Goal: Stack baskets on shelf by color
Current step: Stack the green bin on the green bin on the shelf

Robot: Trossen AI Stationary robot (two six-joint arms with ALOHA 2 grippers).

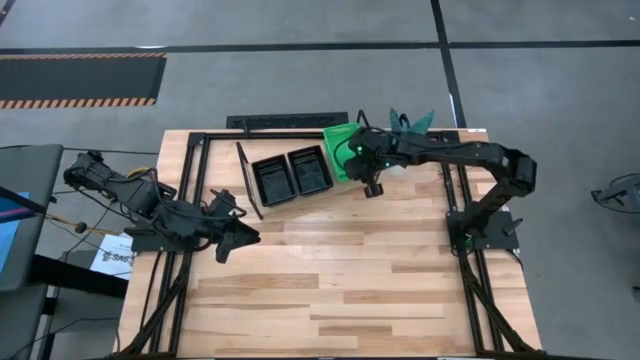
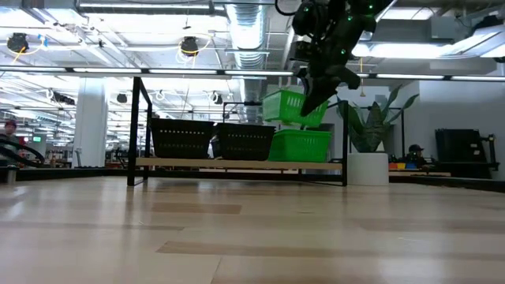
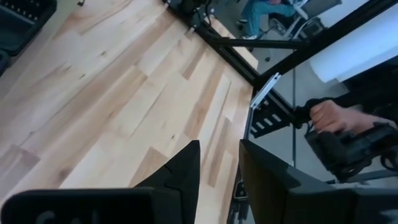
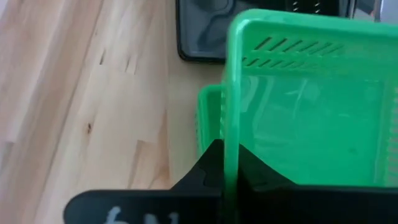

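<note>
Two black baskets [image 1: 290, 175] stand side by side on the shelf [image 2: 237, 163] at the table's far side. A green basket [image 2: 300, 146] rests by its base on the shelf's right end. A second green basket [image 2: 286, 106] hangs tilted just above it, held by my right gripper [image 2: 316, 93], which is shut on it. In the right wrist view the lower green basket [image 4: 208, 118] shows beneath the held one [image 4: 305, 112]. My left gripper [image 3: 217, 168] waits high over the table's left side [image 1: 240, 235], fingers slightly open on nothing. My right gripper pinches a side wall of the upper green basket at its rim [image 4: 230, 155], one finger inside the basket and one outside. The fingers come from above, slanting down. The basket is lifted and tilted over the green basket on the shelf.
The plank tabletop [image 1: 340, 290] stretches wide between the shelf and the near edge. Black frame rails [image 1: 470, 260] run along the table's sides. Past the table's edge in the left wrist view, a person's hand [image 3: 329, 115] holds a dark device.
</note>
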